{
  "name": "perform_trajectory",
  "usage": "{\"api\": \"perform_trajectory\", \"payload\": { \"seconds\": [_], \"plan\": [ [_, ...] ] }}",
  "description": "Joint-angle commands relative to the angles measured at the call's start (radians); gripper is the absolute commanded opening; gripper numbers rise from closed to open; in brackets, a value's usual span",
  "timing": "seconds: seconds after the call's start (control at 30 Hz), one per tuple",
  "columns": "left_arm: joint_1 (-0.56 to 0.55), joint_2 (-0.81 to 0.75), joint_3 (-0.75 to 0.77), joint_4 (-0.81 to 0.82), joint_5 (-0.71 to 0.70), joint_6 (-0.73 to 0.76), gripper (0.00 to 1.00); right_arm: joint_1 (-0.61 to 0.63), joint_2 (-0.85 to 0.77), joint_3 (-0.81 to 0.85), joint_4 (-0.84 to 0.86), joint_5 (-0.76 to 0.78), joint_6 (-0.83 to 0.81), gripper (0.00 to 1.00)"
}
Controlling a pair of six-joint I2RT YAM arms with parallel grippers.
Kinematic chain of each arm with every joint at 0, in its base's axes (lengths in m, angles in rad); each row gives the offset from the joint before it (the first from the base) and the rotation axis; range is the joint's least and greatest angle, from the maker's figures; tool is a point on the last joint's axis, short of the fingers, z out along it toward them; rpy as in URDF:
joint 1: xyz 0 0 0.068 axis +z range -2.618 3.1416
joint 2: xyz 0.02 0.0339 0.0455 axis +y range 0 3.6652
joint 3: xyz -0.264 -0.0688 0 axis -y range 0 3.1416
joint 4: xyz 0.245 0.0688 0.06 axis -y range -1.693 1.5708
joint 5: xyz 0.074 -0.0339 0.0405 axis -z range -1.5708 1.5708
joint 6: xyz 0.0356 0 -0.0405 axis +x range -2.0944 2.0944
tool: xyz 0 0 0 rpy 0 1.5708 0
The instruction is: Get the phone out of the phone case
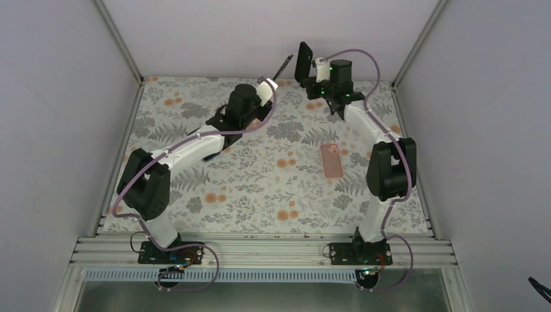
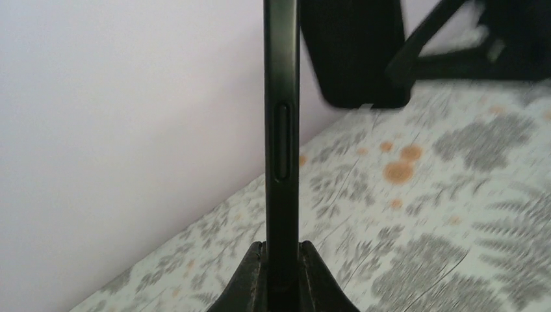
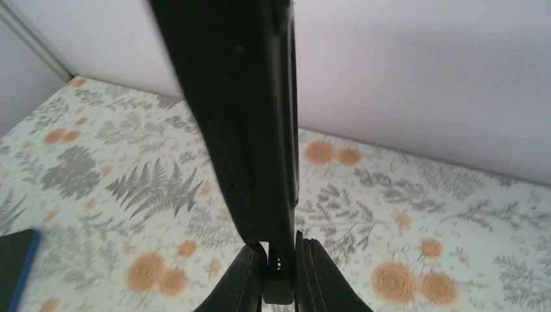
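Note:
My left gripper (image 1: pixel 271 83) is shut on the lower end of a thin dark phone (image 1: pixel 283 67) and holds it up near the back wall. In the left wrist view the phone (image 2: pixel 281 130) stands edge-on with a side button showing, clamped in my left gripper (image 2: pixel 281 260). The black phone case (image 1: pixel 303 62) hangs apart from it to the right, with my right gripper (image 1: pixel 314 67) shut on it. In the right wrist view the case (image 3: pixel 240 117) rises from my right gripper (image 3: pixel 279 263), its bottom cutout hollow. The case (image 2: pixel 354 52) also shows behind the phone.
A pink phone-shaped item (image 1: pixel 331 160) lies flat on the floral mat (image 1: pixel 260 188), right of centre, next to the right arm. Grey walls close in the back and both sides. A dark, blue-edged object (image 3: pixel 14 263) shows at the lower left of the right wrist view.

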Motion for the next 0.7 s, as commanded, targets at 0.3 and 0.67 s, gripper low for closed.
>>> {"api": "perform_trajectory", "payload": {
  "seconds": [0.3,0.67],
  "plan": [
    [-0.018,-0.181,-0.447,0.411,-0.378,0.593,0.02,-0.199,0.026,0.134,-0.812,-0.560,-0.358,0.04],
    [-0.089,-0.091,-0.756,0.760,-0.512,0.922,0.02,-0.104,0.097,-0.141,-1.004,-0.636,-0.601,0.04]
  ]
}}
